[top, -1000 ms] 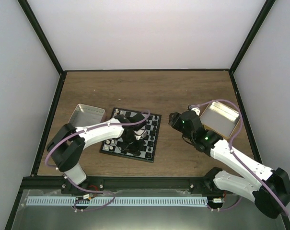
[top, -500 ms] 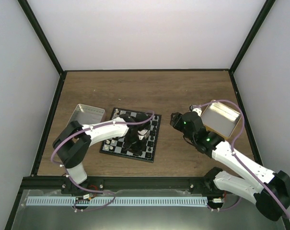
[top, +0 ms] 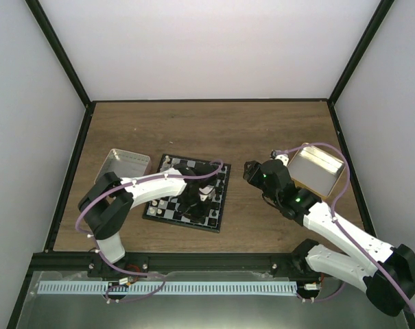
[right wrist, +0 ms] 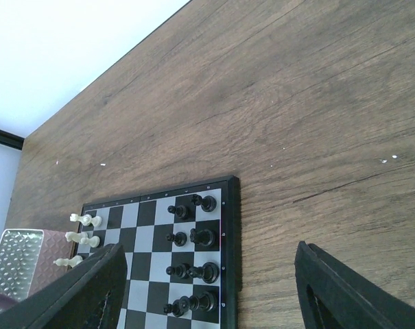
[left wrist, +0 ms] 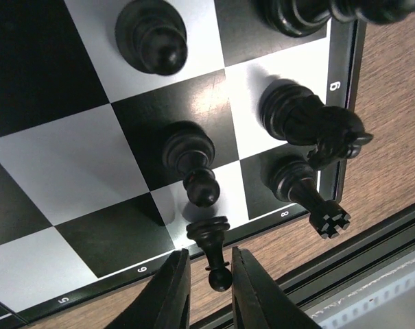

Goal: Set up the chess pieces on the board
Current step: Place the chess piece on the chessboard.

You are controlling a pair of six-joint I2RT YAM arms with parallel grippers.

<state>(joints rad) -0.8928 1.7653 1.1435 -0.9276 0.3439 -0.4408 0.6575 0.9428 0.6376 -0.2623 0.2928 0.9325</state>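
**Left gripper (left wrist: pixel 210 267).** It is positioned low over the near right area of the small square black-and-white checked board (left wrist: pixel 70 157). Its 2 fingers flank a slim black round-headed piece (left wrist: pixel 208 234) that stands at the board's edge. The gap between the fingers is narrow. Whether they pinch the piece or have let it go cannot be told from the wrist view.

**Right gripper (right wrist: pixel 208 271).** It hangs above the brown wooden table (top: pixel 207 130), just right of the board, with its fingers spread wide and nothing between them.

**Work done.**
- In the right wrist view, 8 black chess pieces (right wrist: pixel 202 237) stand in 2 columns along the board's right edge.
- 3 cream chess pieces (right wrist: pixel 84 238) stand along the opposite edge.
- In the left wrist view, a black knight (left wrist: pixel 310 123), a black rook (left wrist: pixel 306 192) and 2 black pawns (left wrist: pixel 190 161) stand on their own squares near the flanked piece.

**Work left.** The black side appears close to complete. The cream side is partly hidden by the left arm, so its count cannot be confirmed. The contents of the pinkish shallow tin (top: pixel 125 164) and the yellow-tan shallow tin (top: pixel 317 168) are too small to judge.
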